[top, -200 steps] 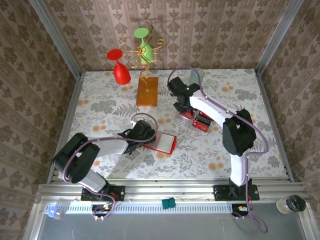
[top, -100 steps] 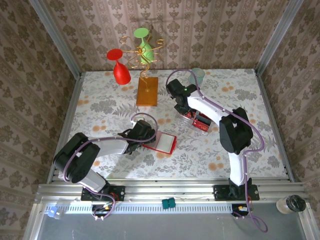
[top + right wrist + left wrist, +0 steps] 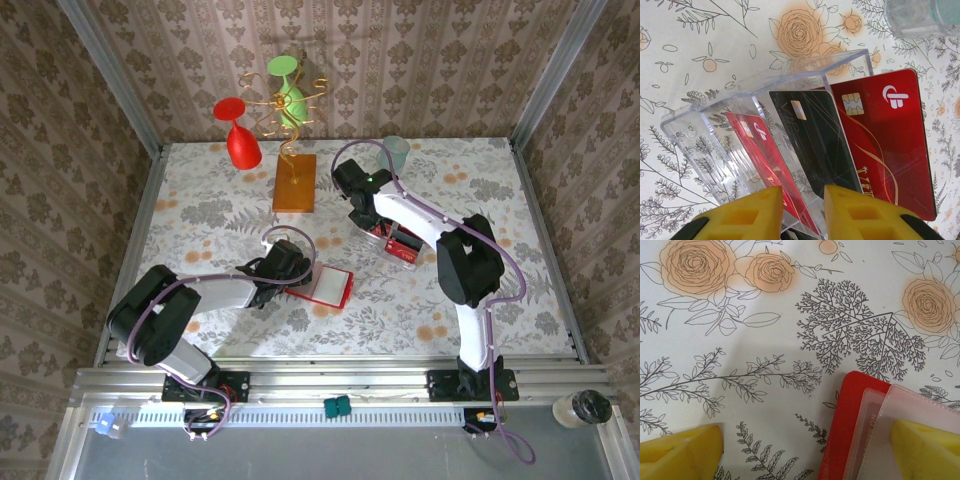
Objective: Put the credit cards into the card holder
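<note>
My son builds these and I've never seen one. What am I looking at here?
These are two robot arms, the left arm and right arm, bolted at the near edge of a table. The wide picture looks down from above and behind them. The other two come from a camera on each wrist, where the yellow blocks are its fingers. On the table lie an open red wallet, a clear box with red and black cards, and a wire stand with goblets. The left pincer is open, one finger over the wallet's pocket. The right pincer stands narrow over a red card in the box; whether it grips, I cannot tell.
</note>
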Robot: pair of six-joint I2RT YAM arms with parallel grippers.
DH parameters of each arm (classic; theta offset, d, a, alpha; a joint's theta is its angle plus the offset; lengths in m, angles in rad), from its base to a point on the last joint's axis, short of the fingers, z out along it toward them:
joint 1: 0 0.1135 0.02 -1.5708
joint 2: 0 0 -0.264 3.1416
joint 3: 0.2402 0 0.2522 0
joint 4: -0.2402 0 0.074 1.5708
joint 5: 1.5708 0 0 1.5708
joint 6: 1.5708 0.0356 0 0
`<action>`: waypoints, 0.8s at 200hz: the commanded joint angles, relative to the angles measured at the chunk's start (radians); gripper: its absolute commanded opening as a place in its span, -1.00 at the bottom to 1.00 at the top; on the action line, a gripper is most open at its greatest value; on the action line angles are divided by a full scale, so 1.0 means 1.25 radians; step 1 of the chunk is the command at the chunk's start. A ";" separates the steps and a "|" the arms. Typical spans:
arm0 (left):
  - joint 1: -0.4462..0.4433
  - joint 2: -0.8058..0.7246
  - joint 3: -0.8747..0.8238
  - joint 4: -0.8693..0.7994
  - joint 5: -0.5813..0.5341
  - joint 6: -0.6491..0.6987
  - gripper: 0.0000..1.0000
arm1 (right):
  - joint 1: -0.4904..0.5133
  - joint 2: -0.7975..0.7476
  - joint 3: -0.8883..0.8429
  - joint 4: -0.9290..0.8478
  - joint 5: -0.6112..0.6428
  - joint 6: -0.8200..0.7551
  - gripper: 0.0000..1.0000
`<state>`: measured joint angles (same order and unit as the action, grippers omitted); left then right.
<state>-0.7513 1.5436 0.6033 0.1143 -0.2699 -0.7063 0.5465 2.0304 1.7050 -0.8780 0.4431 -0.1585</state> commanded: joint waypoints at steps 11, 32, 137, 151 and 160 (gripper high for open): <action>0.000 0.046 -0.016 0.030 0.090 -0.023 0.77 | 0.005 0.008 0.023 -0.033 0.010 -0.006 -0.41; -0.001 0.046 -0.018 0.031 0.088 -0.023 0.77 | 0.005 0.012 0.007 -0.023 0.005 -0.002 -0.42; -0.001 0.049 -0.019 0.034 0.090 -0.026 0.77 | 0.002 0.044 -0.020 -0.010 0.010 0.003 -0.47; -0.001 0.051 -0.019 0.036 0.090 -0.027 0.77 | 0.002 0.041 -0.020 -0.011 0.010 0.000 -0.51; -0.001 0.053 -0.018 0.036 0.090 -0.026 0.77 | 0.002 0.041 -0.019 -0.012 0.007 0.000 -0.54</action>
<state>-0.7513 1.5497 0.6033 0.1284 -0.2707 -0.7067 0.5465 2.0773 1.6905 -0.8787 0.4423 -0.1574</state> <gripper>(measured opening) 0.886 0.247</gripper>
